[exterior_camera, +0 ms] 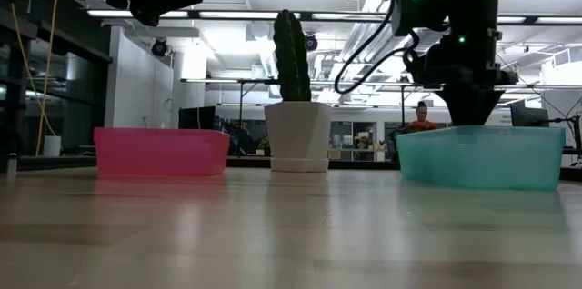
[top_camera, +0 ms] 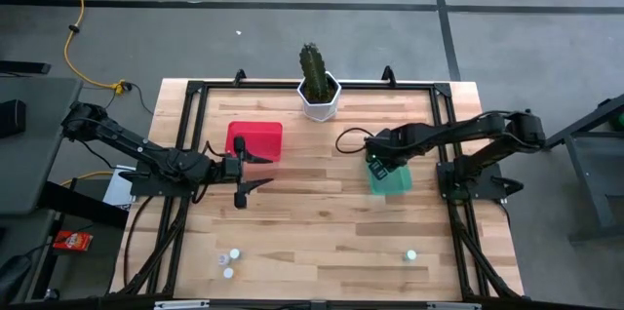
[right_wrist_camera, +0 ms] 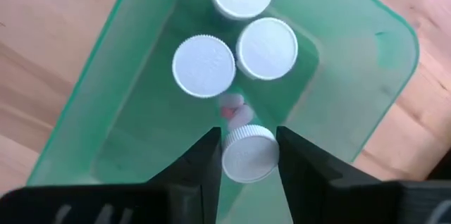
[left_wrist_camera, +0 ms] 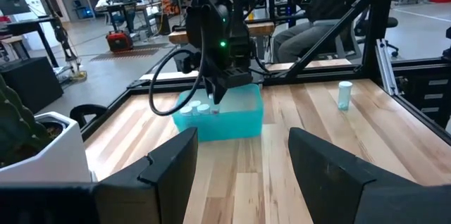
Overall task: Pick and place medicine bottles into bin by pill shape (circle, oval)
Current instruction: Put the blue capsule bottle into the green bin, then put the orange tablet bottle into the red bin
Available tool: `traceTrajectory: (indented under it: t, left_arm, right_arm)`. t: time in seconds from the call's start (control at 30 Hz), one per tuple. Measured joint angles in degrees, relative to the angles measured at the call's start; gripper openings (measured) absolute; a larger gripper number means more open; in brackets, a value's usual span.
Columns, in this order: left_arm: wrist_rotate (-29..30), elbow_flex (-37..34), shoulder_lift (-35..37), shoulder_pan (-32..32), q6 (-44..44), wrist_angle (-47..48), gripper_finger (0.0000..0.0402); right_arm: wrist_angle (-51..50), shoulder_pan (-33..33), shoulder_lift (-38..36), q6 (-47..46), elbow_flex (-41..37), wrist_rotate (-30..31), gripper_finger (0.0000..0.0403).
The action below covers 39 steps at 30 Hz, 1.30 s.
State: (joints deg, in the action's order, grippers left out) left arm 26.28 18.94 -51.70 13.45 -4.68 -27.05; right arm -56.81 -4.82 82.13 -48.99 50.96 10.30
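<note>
My right gripper [right_wrist_camera: 248, 155] hangs over the teal bin [top_camera: 395, 181], shut on a white-capped medicine bottle [right_wrist_camera: 248, 157]. Three more white-capped bottles [right_wrist_camera: 204, 65] stand on the bin's floor. In the low view my right gripper [exterior_camera: 468, 112] reaches down behind the bin's wall [exterior_camera: 482, 157]. My left gripper [top_camera: 261, 172] is open and empty, level above the table, just in front of the red bin [top_camera: 254, 140]. One bottle [top_camera: 410, 254] stands at the front right, and a small group [top_camera: 229, 261] at the front left. My right gripper pinches the bottle's white cap [right_wrist_camera: 232, 160] between its two fingers, on opposite sides of the cap's rim. The fingers point down from above into the teal bin. The bottle hangs below the fingers; whether its bottom touches the bin floor I cannot tell.
A white hexagonal pot with a cactus [top_camera: 318, 91] stands at the far edge between the two bins. The lone front-right bottle also shows in the left wrist view [left_wrist_camera: 344, 94]. People sit in the room beyond the table.
</note>
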Motion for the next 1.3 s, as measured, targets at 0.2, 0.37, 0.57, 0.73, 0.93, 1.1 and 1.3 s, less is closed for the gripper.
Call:
traceTrajectory:
  t: [0.2,0.37,0.57,0.73,0.93,1.1,1.3]
  left_arm:
    - [0.0,0.0,0.0,0.0,0.0,0.0,0.0213]
    - [0.0,0.0,0.0,0.0,0.1,0.0,0.0213]
    - [-0.1,0.0,0.0,0.0,0.0,0.1,0.0213]
    - [0.0,0.0,0.0,0.0,-0.1,0.2,0.0213]
    - [0.0,0.0,0.0,0.1,-5.9,0.3,0.0213]
    - [-0.1,0.0,0.0,0.1,-6.0,0.2,0.0213]
    - [0.0,0.0,0.0,0.1,-4.0,0.2,0.0213]
  right_arm:
    - [2.0,-0.1,0.0,0.0,0.0,0.1,0.0129]
    - [3.3,-0.1,0.0,0.0,0.0,0.1,0.0145]
    - [2.5,-0.1,0.0,1.4,0.1,0.2,0.0192]
    - [-0.7,0.4,-2.7,3.6,0.1,2.1,0.0227]
    - [1.2,9.9,-12.1,1.3,0.1,17.5,0.0233]
    - [17.8,20.7,-18.0,6.2,-1.6,29.5,0.0232]
    - [54.3,27.5,-18.1,28.4,-9.7,33.8,0.0232]
